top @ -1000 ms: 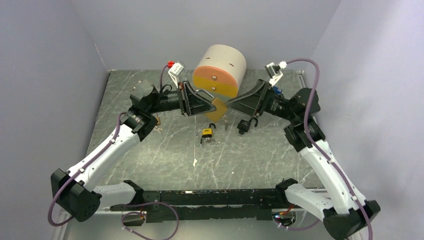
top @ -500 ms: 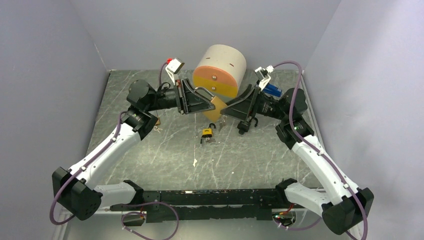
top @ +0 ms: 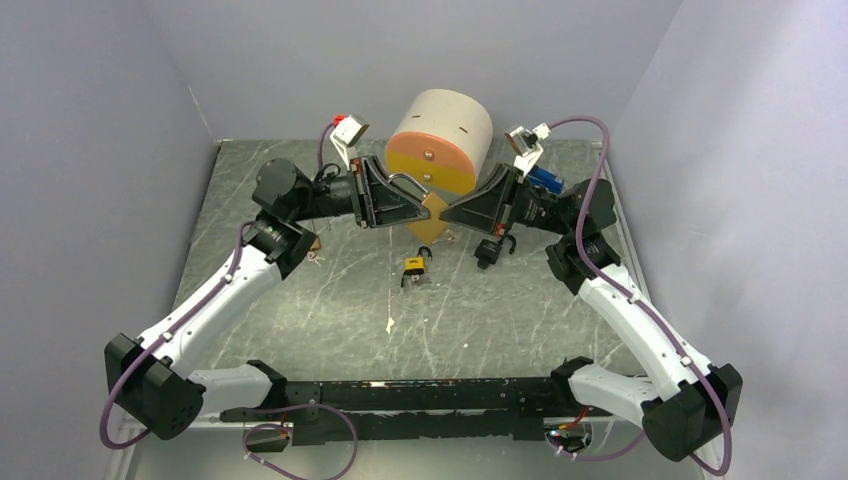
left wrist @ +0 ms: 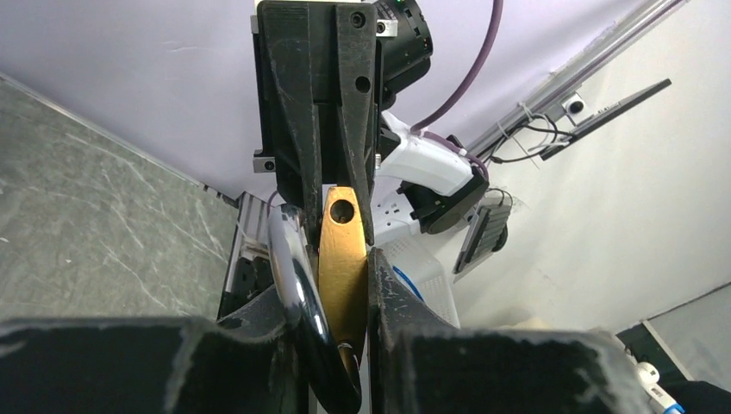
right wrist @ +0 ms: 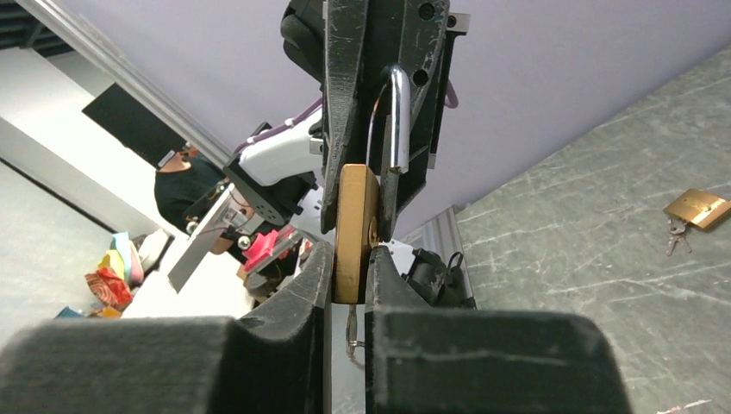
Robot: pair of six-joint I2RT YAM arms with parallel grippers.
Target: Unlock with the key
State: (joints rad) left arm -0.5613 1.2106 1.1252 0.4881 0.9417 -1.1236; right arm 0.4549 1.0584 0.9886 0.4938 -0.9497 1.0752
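A brass padlock [top: 431,217] hangs in mid-air in front of the cylinder, held from both sides. My left gripper [top: 422,207] is shut on it; in the left wrist view the brass body [left wrist: 342,246] and steel shackle [left wrist: 291,259] sit between my left gripper's [left wrist: 338,280] fingers. My right gripper [top: 446,212] comes from the opposite side and is shut on the same body [right wrist: 354,203], its fingers [right wrist: 315,267] pressed against both flat faces. A thin key [right wrist: 351,325] hangs from the padlock's underside, in the gap between the right fingers.
A tan cylinder with an orange-and-yellow face [top: 440,140] stands behind the grippers. A small black-and-yellow padlock [top: 415,265] lies on the grey table below them. Another brass padlock with keys [right wrist: 696,208] lies by the left arm [top: 317,245]. A small white scrap [top: 389,324] lies nearer.
The right arm moved left toward the padlock, and its jaws went from open to shut on the brass body. The left arm kept its hold with only a slight shift.
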